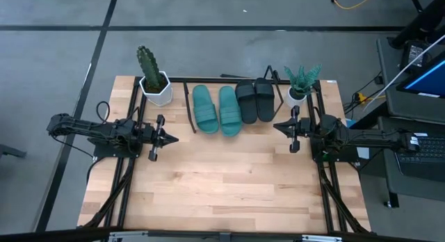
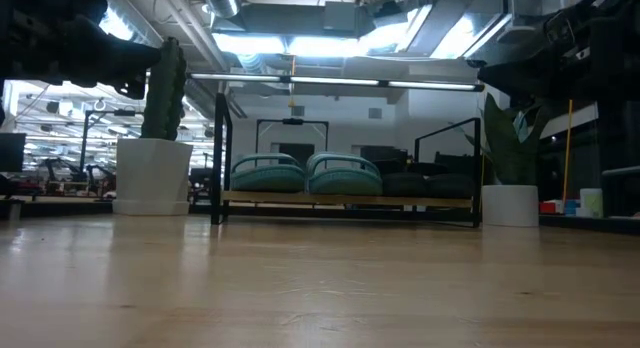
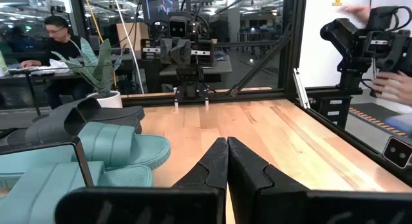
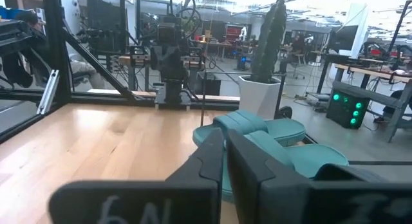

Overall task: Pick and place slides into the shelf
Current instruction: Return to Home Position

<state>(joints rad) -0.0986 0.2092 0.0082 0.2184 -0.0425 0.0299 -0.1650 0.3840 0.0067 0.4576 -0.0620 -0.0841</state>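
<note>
Both hands are up off the surface (image 1: 229,193) and facing each other tip to tip across the middle. The left hand (image 1: 172,138) has its two dark fingers (image 3: 212,166) pressed flat together with nothing between them. The right hand (image 1: 277,126) mirrors it from the other side, its fingers (image 4: 209,156) closed down to a thin seam, and it carries nothing either. Forward of both hands, across the gap between them, stands the shelf (image 2: 350,199) with all four sandals lined up side by side on its slanted board. The teal slides (image 1: 203,108) sit as a pair nearer the left hand, forward and to its right. The black slides (image 1: 247,101) sit as a pair nearer the right hand, forward and to its left. The inner teal one and the inner black one lie just beside each other, and the teal straps are at the end closer to the hands, the black ones at the far end. A cactus (image 1: 147,61) in a white pot stands forward of the left hand, just beside the shelf's left end. A leafy plant (image 1: 302,78) in a smaller white pot stands right in front of the right hand, at the shelf's other end. As for writing, there is a white scrawl (image 4: 132,208) on the right hand's own housing, perhaps a 6 and an N, but it is too smeared to read for sure.
</note>
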